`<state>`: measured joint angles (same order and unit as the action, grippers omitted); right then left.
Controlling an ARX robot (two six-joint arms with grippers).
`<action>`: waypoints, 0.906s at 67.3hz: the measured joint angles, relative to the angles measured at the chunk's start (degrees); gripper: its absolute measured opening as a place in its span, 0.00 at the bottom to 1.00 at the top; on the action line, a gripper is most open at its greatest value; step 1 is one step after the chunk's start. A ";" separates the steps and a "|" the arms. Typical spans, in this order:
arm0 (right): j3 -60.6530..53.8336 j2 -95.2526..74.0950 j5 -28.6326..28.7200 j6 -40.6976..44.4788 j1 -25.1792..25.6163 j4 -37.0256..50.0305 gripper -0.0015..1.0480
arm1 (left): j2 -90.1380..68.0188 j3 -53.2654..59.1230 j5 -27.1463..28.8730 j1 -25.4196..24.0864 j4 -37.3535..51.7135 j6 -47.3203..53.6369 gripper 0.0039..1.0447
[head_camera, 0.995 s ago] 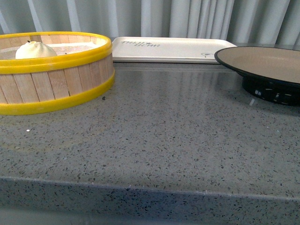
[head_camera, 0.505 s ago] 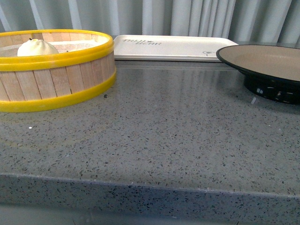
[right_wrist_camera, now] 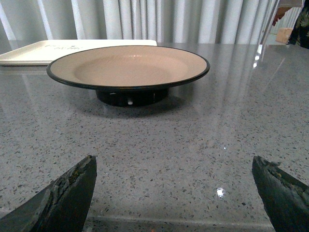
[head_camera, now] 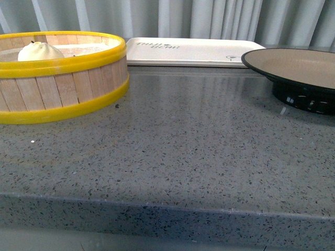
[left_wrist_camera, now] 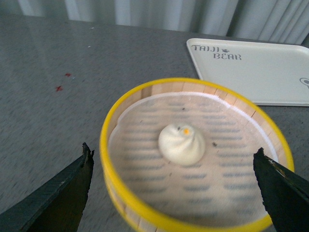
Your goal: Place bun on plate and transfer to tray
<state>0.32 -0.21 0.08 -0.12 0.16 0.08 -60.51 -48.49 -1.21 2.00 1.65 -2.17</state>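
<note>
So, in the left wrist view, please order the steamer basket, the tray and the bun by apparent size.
1. Steamer basket, nearest the camera.
2. Tray, farther and cut off, so rank unsure.
3. Bun, clearly smallest.

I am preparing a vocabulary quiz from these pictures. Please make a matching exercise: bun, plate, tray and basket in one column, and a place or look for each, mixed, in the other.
1. bun
2. plate
3. tray
4. basket

A. cream-white, with dark lettering
B. lies inside the basket
C. yellow rims, wooden slats
D. empty, tan inside, black rim

Pairs: 1-B, 2-D, 3-A, 4-C.
</note>
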 joint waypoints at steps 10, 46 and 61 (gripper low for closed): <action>0.00 0.00 -0.02 0.00 0.00 0.00 0.92 | -13.29 -12.20 2.86 3.93 -1.95 2.19 0.94; 0.00 0.00 0.00 0.00 0.00 0.00 0.92 | -28.13 -27.82 7.41 6.62 -17.29 4.48 0.94; 0.00 0.00 -0.02 0.00 0.00 0.00 0.92 | -29.62 -27.82 7.43 7.02 -18.36 3.82 0.94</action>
<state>0.32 -0.21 0.05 -0.12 0.16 0.08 -90.13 -76.31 6.22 9.02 -16.71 1.65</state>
